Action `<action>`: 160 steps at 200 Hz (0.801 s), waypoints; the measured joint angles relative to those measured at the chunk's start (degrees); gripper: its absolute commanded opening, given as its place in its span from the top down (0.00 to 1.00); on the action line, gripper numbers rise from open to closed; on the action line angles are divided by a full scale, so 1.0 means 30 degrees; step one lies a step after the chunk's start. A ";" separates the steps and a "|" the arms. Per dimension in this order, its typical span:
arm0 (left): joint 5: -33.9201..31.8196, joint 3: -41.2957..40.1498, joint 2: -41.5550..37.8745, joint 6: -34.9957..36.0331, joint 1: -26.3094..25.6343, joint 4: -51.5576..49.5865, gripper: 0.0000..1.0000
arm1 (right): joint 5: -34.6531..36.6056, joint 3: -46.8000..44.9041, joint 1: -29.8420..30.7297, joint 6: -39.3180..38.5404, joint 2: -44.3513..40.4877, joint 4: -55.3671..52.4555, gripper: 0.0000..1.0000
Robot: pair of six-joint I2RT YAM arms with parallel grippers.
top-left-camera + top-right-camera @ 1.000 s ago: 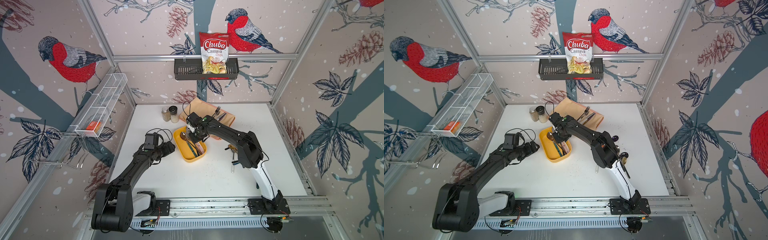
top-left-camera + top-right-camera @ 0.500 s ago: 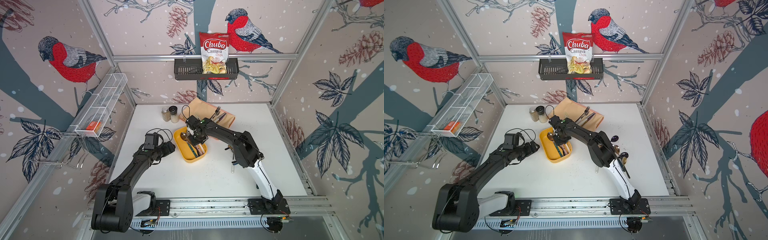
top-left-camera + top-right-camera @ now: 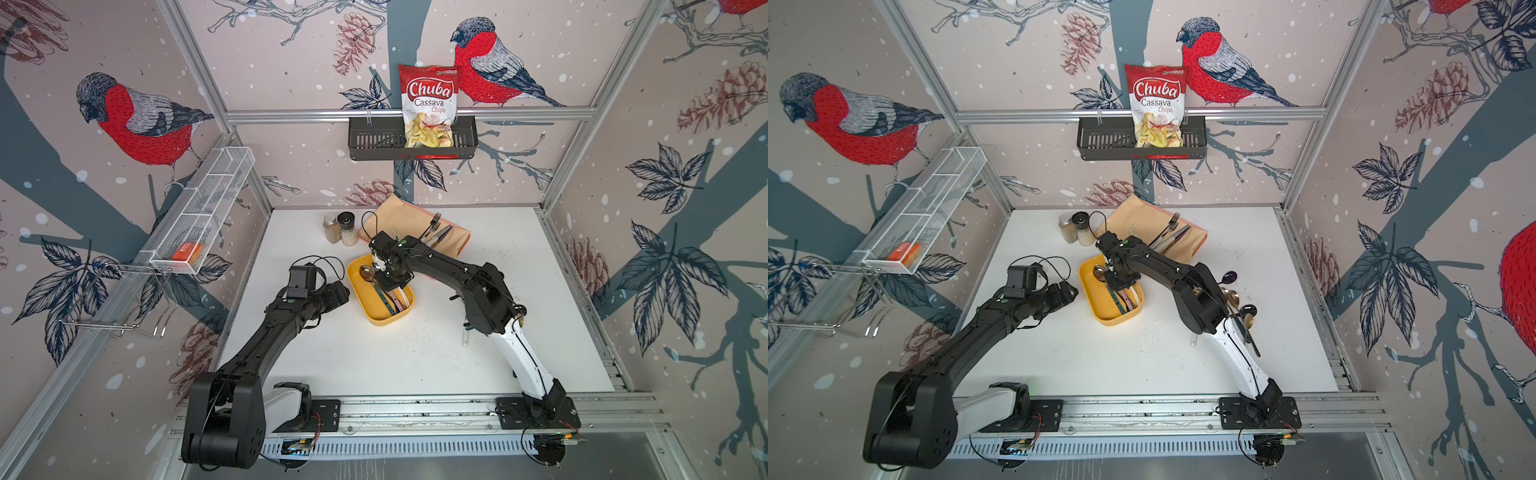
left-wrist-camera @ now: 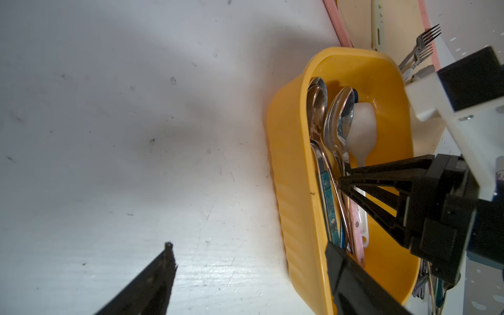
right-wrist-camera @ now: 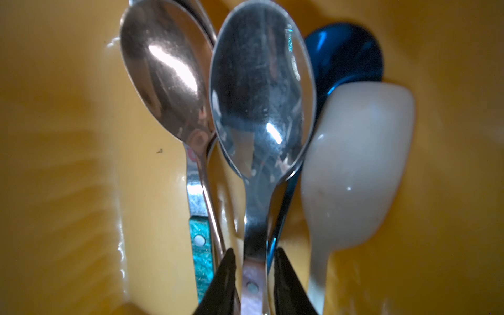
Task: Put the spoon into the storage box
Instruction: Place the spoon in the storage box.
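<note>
White tabletop (image 3: 415,353) inside a bird-patterned enclosure, seen from above, with two black robot arms reaching in from the 6 o'clock edge. A little toward 11 o'clock from the table's middle sits the storage box (image 3: 374,316), a shallow yellow plastic tray set on a slant, and several spoons lie side by side in it. The right gripper (image 5: 254,253) is dipped into the tray. Its jaws are parted only narrowly and straddle the handle of the spoon (image 5: 261,92), a steel one with a coppery-pink grip. In the right wrist view thin gaps show on both sides of the handle, so the jaws seem not to pinch it. The spoon lies in the tray on top of the others, bowl toward the 11 o'clock end, between a teal-handled spoon (image 5: 163,81) and a white plastic spoon (image 5: 354,163). The left gripper (image 3: 1069,293) hovers at the tray's 9 o'clock, jaws wide apart and empty. The placement looks essentially done, and what seems left is to lift the right arm clear. More loose spoons (image 3: 1237,299) lie at the tray's 3 o'clock.
</note>
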 measured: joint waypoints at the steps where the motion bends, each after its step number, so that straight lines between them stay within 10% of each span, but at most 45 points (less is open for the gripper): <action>1: 0.0007 0.0007 -0.0007 0.0007 0.0000 0.0000 0.12 | 0.0000 0.0036 0.0007 0.0000 0.0000 -0.0015 0.69; 77: -0.0510 0.1450 -0.0095 0.1078 -0.0911 -0.0816 0.12 | 0.1355 -0.0255 -0.0146 0.0328 -0.2492 -0.0597 0.66; 160: -0.1880 0.3453 0.0743 0.2178 -0.3388 -0.1399 0.12 | 0.3053 -1.0564 -0.3395 0.1421 -1.0331 0.0510 0.67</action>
